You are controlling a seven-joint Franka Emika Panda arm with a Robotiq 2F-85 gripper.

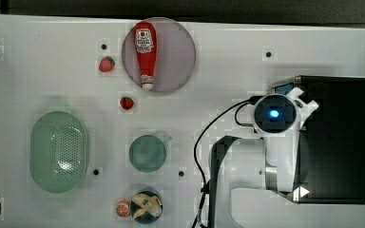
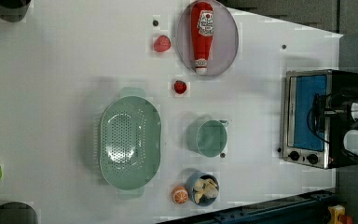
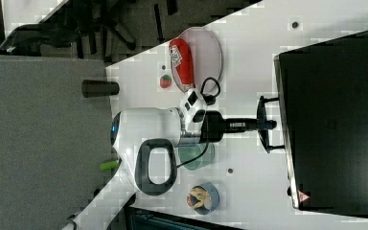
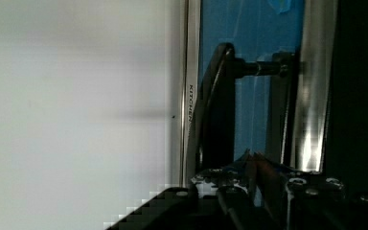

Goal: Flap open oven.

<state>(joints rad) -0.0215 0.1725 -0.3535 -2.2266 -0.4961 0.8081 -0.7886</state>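
Around your work area on the white table (image 2: 51, 93): a ketchup bottle (image 2: 202, 35) lying on a round plate (image 2: 228, 39), two strawberries (image 2: 161, 44), a green colander (image 2: 129, 142), a green cup (image 2: 210, 138) and a small bowl (image 2: 204, 189) beside an orange piece (image 2: 180, 195). None stands between your arm and the oven (image 2: 307, 116), which sits at the left view's right. Your gripper (image 3: 267, 124) reaches steeply down to the door handle (image 4: 216, 105), jaws narrow about it.

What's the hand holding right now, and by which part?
Cannot be told: the hand sits at the middle of the door handle of the oven, but a closed grip isn't clear.
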